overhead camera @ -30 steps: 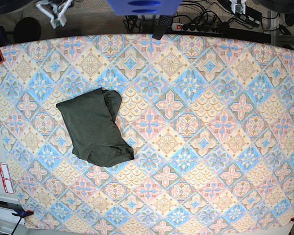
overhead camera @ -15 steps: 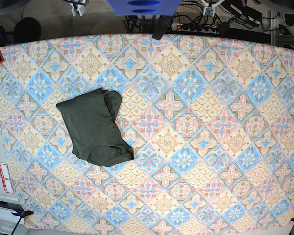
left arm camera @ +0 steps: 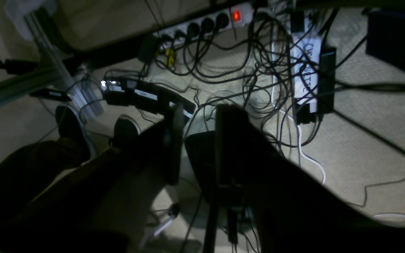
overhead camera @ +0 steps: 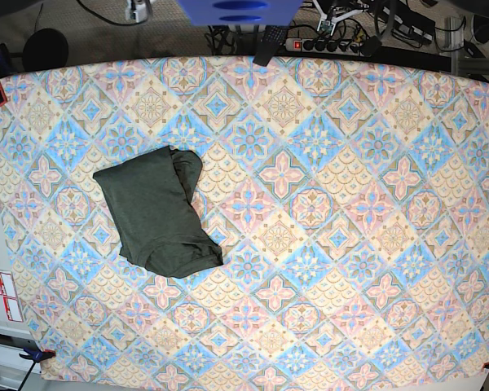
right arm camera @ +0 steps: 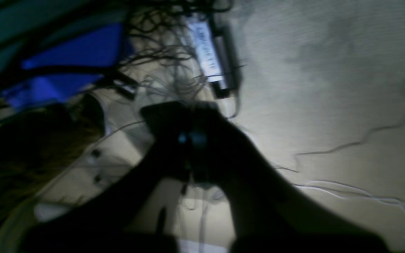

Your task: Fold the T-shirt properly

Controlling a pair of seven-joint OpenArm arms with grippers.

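My tabletop [overhead camera: 326, 204] fills the base view, covered by a cloth of pastel diamond tiles, with carpet and tangled cables [overhead camera: 342, 32] along its far edge. On the view's left half lies the shirt [overhead camera: 155, 212], a compact dark olive bundle, roughly rectangular, with a rounded lump of fabric doubled along its right side and a rumpled lower edge. Nothing touches it.

What has changed over the last second is the arms. A second ago parts of both were visible at the top corners of the base view; now both have drawn almost wholly out of that frame. The shirt itself has not shifted.

Both wrist cameras look at the floor behind the tabletop. The left end effector [left arm camera: 197, 140] shows as two dark fingers with a clear gap between them, holding nothing, over a power strip [left arm camera: 206, 23] and someone's shoes [left arm camera: 72, 123]. The right end effector [right arm camera: 188, 137] is blurred and dim; its fingers read as pressed together, empty.

I judge the folding finished or nearly so, the arms retiring to rest. The fold is passable, though the lumpy right edge is not tidy.
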